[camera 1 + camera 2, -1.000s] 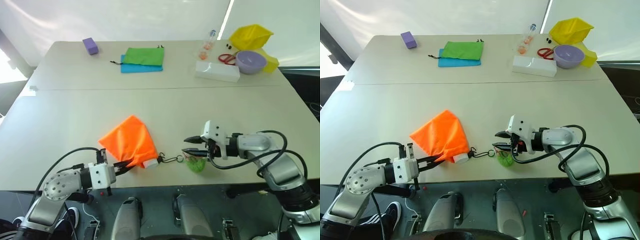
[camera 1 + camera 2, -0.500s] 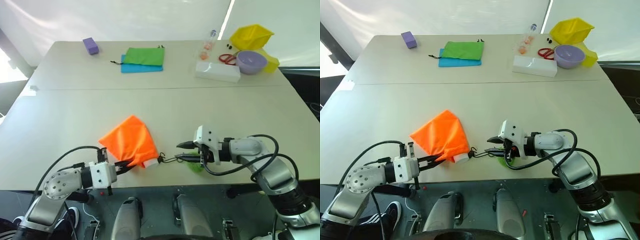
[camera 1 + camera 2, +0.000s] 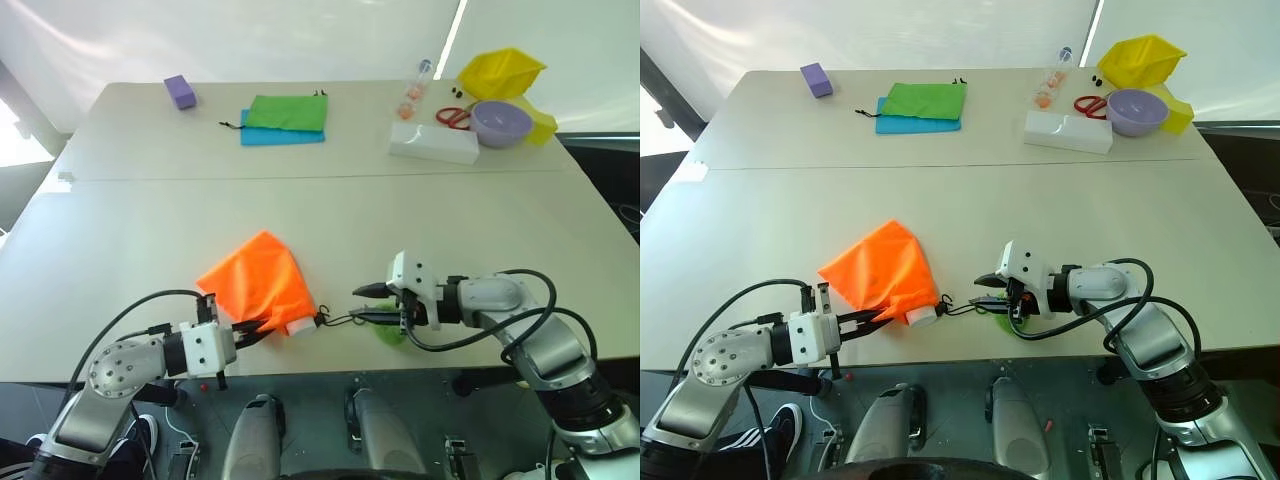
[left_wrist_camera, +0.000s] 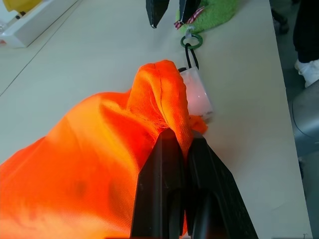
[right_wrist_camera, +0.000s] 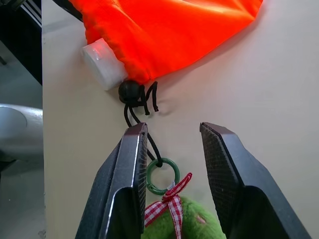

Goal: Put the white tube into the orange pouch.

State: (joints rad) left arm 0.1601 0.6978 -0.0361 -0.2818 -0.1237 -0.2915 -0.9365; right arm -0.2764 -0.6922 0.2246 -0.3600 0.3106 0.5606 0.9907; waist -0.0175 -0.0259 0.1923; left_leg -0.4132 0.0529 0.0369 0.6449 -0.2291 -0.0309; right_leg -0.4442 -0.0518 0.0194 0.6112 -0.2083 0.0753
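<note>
— Both grippers, how do they stand? First the left gripper.

— Its two black fingers are pressed together on a fold of the orange pouch, at the pouch's mouth. So it is closed and it pinches the fabric. The pouch lies on the table near the front edge, a little left of the middle.

— And the right gripper?

— It is partly open and holds nothing. In the right wrist view its fingers stand on both sides of the green ring at the end of the black cord, just above the table. One finger looks to be touching the cord; I cannot be sure. A green plush charm with a checked ribbon hangs on the same ring.

— Where is the white tube?

— Its capped end sticks out of the pouch mouth, beside the black cord stopper. The rest is hidden inside the fabric.

— What could go wrong from here?

— In my judgement, if the right gripper closes on the ring and pulls, the mouth could tighten around the tube while the cap is outside, or the tube could slide out. Also the pouch could be dragged toward the front edge, because the left gripper holds only a thin fold, and this fold may slip.
</note>
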